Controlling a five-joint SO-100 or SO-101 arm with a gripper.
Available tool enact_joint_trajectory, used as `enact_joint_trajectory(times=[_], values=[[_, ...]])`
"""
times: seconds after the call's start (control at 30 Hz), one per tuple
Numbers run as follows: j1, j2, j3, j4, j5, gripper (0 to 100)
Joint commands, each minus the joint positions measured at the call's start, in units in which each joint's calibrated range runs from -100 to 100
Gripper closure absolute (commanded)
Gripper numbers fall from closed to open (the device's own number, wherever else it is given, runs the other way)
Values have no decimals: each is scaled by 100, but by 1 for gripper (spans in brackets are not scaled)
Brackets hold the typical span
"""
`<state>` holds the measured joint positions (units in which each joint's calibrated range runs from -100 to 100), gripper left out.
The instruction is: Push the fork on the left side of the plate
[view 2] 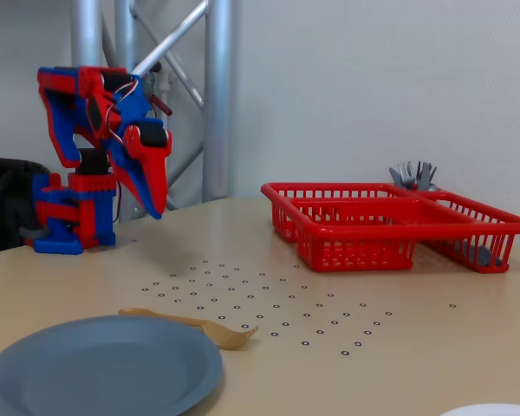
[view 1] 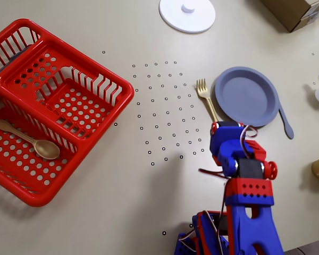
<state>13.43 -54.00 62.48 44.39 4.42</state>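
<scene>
The golden-tan fork [view 1: 206, 95] lies on the table just left of the blue-grey plate [view 1: 247, 95] in the overhead view, tines pointing away from the arm and the handle end near the gripper. In the fixed view the fork [view 2: 199, 325] lies along the plate's [view 2: 100, 368] far rim. My red and blue gripper [view 2: 155, 206] hangs well above the table with its fingers pointing down and together, holding nothing. In the overhead view the gripper [view 1: 223, 126] sits over the fork's handle end at the plate's near-left rim.
A red basket [view 1: 119, 85] at left holds a tan spoon [view 1: 26, 139]. A white disc with a knob [view 1: 187, 13] lies at the far edge. A slim blue-grey utensil [view 1: 284, 122] lies right of the plate. A cardboard box [view 1: 297, 10] stands at the far right.
</scene>
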Motion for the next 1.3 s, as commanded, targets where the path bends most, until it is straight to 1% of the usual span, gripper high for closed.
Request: enact_joint_trajectory(times=[0.0, 0.23, 0.6, 0.83, 1.13, 1.27], values=[[-302, -1041, 624, -395, -210, 100], [-524, -2732, 2356, -467, -269, 100], [-438, -3983, 3653, -411, -278, 100], [-517, -4177, 3734, -17, -332, 100], [-503, -4177, 3743, 700, -274, 100], [-532, -4177, 3743, 708, -327, 100]])
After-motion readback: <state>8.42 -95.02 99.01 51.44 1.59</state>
